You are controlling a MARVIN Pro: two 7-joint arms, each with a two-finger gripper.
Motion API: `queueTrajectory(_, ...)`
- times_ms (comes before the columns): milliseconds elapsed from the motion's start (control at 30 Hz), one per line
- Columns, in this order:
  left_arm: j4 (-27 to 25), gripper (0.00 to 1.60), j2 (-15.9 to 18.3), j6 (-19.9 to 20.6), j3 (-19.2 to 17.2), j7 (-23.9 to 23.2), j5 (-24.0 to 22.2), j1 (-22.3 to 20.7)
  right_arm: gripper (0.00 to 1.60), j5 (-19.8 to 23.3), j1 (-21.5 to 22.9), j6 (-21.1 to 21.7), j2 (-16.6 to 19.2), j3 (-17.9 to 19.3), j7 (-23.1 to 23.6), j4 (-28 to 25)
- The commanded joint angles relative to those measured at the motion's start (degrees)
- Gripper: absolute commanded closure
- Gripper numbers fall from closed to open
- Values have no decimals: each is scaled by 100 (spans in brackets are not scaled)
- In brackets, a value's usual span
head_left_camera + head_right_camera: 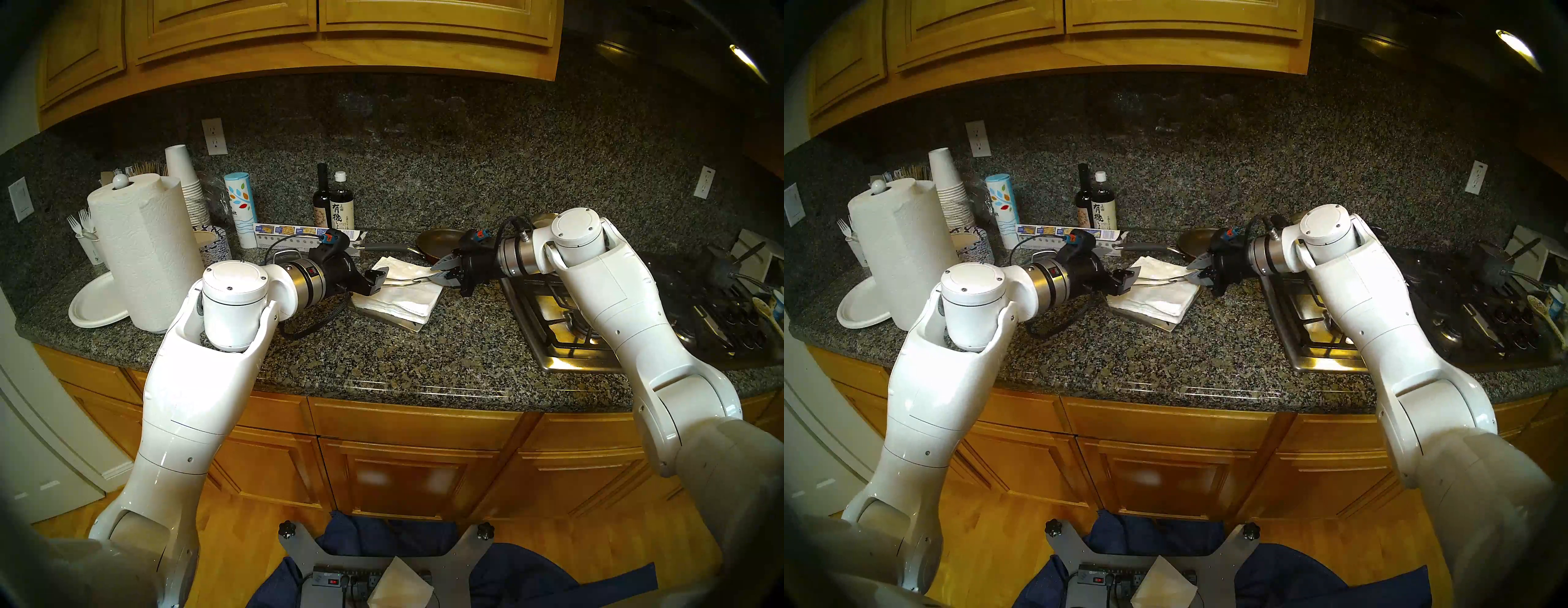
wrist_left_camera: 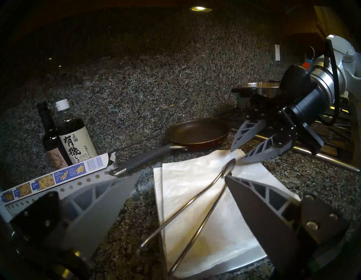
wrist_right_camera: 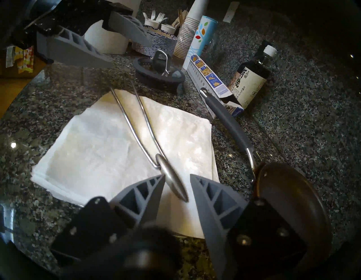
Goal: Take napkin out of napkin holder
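The napkin is a thick white folded stack on the steel napkin holder, whose plate edge shows at the front. The wire arm lies across the top of the stack. Its leaf-shaped tip points right. My right gripper is open, one finger on each side of the leaf tip without clamping it; the right wrist view shows this. My left gripper is open and empty at the stack's left edge. In the left wrist view, one finger is over the napkin.
A dark frying pan sits just behind the stack, its handle pointing left. A foil box and two bottles stand behind. The stove is at the right. A paper towel roll, cups and plates are at the left.
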Motion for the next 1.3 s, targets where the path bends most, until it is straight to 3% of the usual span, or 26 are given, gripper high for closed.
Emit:
queueTrajectory(0, -105, 0, -24, -2, -38, 2, 2, -275, 63, -14, 470, -109, -152, 22, 22, 109)
queueTrajectory(33, -95, 0, -25, -6, -35, -5, 12, -286, 54, -40, 499, -134, -180, 8, 27, 184)
queueTrajectory(267, -61, 0, -11, -14, -32, -42, 51, -320, 55, -105, 596, -201, -259, -37, 84, 393)
queueTrajectory(600, -51, 0, 17, -30, -124, -109, 72, -291, 80, -232, 750, -245, -384, -152, 188, 712)
queueTrajectory(833, -68, 0, 20, -25, -184, -159, 69, -251, 76, -286, 807, -259, -423, -170, 326, 791)
queueTrajectory(1033, -81, 0, 19, -41, -199, -189, 73, -224, 97, -283, 771, -259, -393, -131, 435, 754)
queueTrajectory(1267, -106, 0, 11, -27, -201, -219, 82, -209, 104, -279, 734, -262, -348, -109, 550, 717)
